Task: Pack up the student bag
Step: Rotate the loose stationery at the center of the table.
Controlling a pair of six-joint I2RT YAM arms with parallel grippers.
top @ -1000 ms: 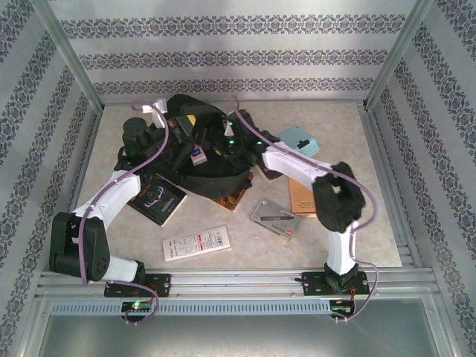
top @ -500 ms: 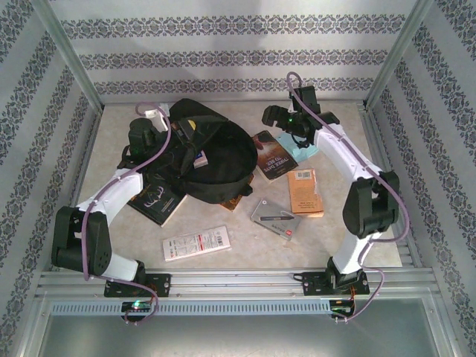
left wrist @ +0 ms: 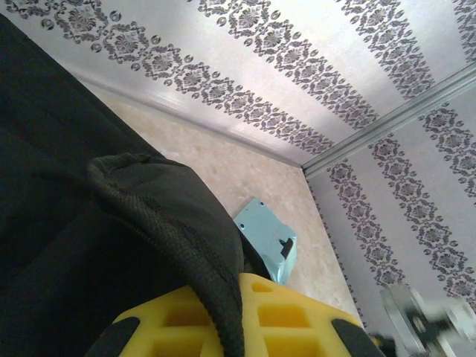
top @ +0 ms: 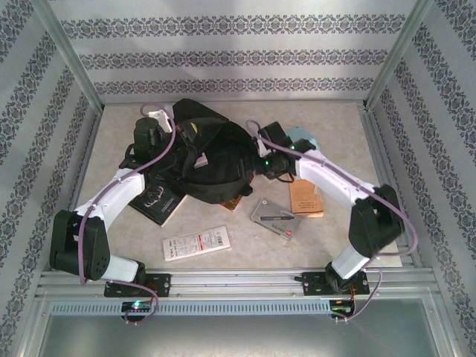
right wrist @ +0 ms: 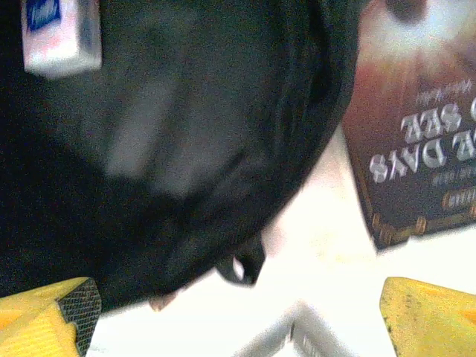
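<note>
The black book [top: 158, 199] lies flat at the left of the bench [top: 335, 245], partly under the left arm. The left hand [left wrist: 242, 331] is at the left edge of the student bag [top: 216, 160], and its fingers are closed together on the bag's thick black hem. The bag rests at the middle of the bench toward the far wall, with its mouth open upward. A small white and blue box [right wrist: 59, 33] lies inside it. A white booklet [top: 195, 242] lies flat near the front edge, apart from the bag. A grey book [top: 274, 218] lies to the right of the booklet.

The right hand [right wrist: 234, 305] hangs over the bag's right rim with its fingers [right wrist: 44, 316] spread wide, holding nothing. A dark brown book [right wrist: 424, 149] lies just beside the rim. An orange book [top: 305, 197] lies under the right forearm. A pale blue object [top: 301, 137] lies toward the far right.
</note>
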